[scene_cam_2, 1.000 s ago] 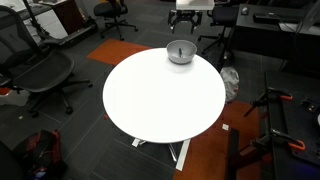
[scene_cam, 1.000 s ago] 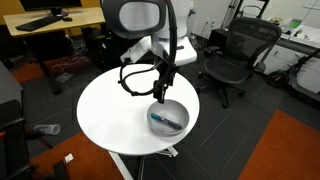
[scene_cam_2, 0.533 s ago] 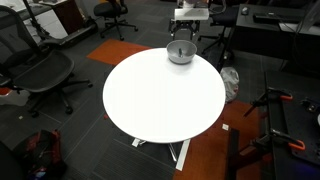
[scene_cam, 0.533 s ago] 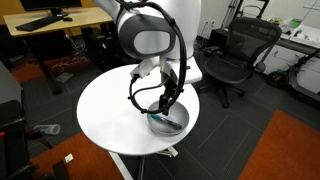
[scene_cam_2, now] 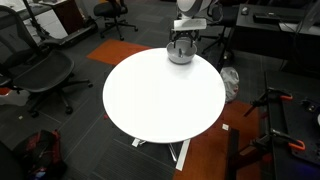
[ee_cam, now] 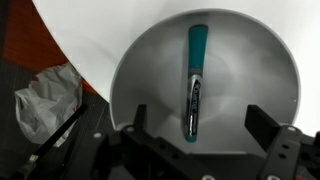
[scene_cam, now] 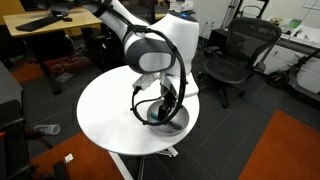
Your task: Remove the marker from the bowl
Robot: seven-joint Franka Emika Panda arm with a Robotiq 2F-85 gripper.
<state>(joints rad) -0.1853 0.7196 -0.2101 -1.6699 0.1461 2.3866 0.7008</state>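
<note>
The grey bowl (ee_cam: 250, 70) stands near the edge of the round white table (ee_cam: 90, 30). The marker (ee_cam: 193, 85), teal with a dark printed barrel, lies inside it, pointing away from me. My gripper (ee_cam: 200, 125) is open just above the bowl, its fingers (ee_cam: 268, 125) standing either side of the marker's near end without touching it. In both exterior views the arm hangs low over the bowl (scene_cam: 180, 122) (scene_cam_2: 180, 55), with the gripper (scene_cam: 165, 108) (scene_cam_2: 181, 40) partly covering the marker in the first.
A crumpled white bag (ee_cam: 45, 95) lies on the floor beside the table. Office chairs (scene_cam: 235, 55) (scene_cam_2: 40, 70) and desks stand around the table (scene_cam_2: 160, 95). The orange floor mat (scene_cam: 290, 150) lies nearby.
The arm has swung forward and come down; the gripper has dropped from above the bowl to just over it, still open.
</note>
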